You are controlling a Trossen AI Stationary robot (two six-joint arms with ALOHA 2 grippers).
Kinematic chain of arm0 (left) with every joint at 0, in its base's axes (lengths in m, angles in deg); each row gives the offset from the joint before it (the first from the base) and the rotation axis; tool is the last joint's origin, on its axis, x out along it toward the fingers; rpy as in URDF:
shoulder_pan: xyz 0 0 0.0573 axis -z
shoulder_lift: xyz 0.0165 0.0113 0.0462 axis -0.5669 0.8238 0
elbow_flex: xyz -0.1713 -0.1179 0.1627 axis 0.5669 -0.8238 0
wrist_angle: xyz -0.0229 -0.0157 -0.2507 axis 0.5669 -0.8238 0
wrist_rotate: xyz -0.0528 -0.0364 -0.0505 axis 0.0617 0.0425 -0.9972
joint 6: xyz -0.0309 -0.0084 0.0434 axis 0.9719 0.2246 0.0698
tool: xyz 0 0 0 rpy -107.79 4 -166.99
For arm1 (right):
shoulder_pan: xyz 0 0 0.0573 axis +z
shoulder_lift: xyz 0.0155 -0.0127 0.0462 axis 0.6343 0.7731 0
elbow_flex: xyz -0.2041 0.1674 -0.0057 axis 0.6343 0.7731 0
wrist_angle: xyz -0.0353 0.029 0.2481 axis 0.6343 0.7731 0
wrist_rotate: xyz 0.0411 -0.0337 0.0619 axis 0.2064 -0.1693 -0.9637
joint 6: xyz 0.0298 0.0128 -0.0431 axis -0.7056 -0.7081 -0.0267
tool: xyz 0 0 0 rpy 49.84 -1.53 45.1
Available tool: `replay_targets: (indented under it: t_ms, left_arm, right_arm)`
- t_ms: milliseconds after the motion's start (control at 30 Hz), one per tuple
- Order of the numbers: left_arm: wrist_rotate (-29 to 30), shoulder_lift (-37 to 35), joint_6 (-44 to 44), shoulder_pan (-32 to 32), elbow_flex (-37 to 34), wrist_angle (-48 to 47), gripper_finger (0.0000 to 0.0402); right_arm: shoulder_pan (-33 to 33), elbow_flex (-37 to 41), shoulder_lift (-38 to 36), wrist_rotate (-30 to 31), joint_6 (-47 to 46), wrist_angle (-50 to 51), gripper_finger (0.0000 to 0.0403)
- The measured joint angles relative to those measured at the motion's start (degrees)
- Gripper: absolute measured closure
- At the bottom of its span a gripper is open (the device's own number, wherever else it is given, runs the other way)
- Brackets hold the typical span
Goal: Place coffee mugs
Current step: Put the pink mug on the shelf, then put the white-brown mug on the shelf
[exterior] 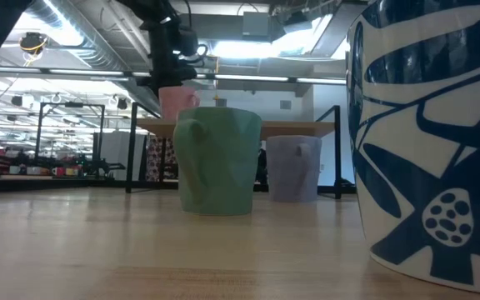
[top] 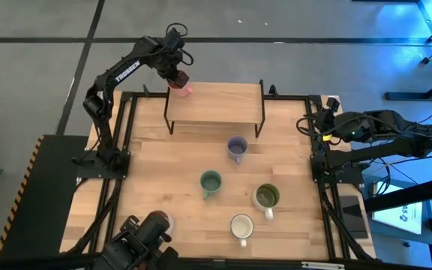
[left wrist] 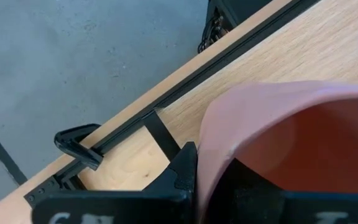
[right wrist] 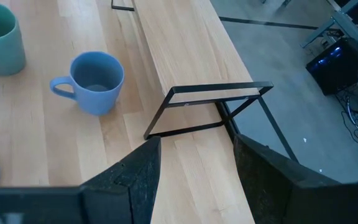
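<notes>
Gripping the small pink ceramic mug [top: 181, 88] at the raised wooden shelf's [top: 216, 101] corner, the left gripper [top: 177, 78] risks toppling it off; the right gripper [right wrist: 194, 165] waits, spread.

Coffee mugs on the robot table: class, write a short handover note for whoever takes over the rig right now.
Left claw: shut on the pink mug, at the left end of the raised wooden shelf.
Right claw: open, holding nothing, parked at the table's right edge.
On the table: lavender mug, teal mug, olive mug, white mug. A further mug near the front edge is partly hidden.
Done: pink mug brought to the shelf, not yet released.
Left: release it, then place the others.
</notes>
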Motion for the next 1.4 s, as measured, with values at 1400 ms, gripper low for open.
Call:
replay_targets:
  t_ms: [1400]
  left_arm:
    - [-0.40, -0.45, -2.79, 4.81, 24.89, -4.13, 0.0292]
  right_arm:
    - [0.01, 0.00, 0.01, 0.02, 0.00, 0.00, 0.0210]
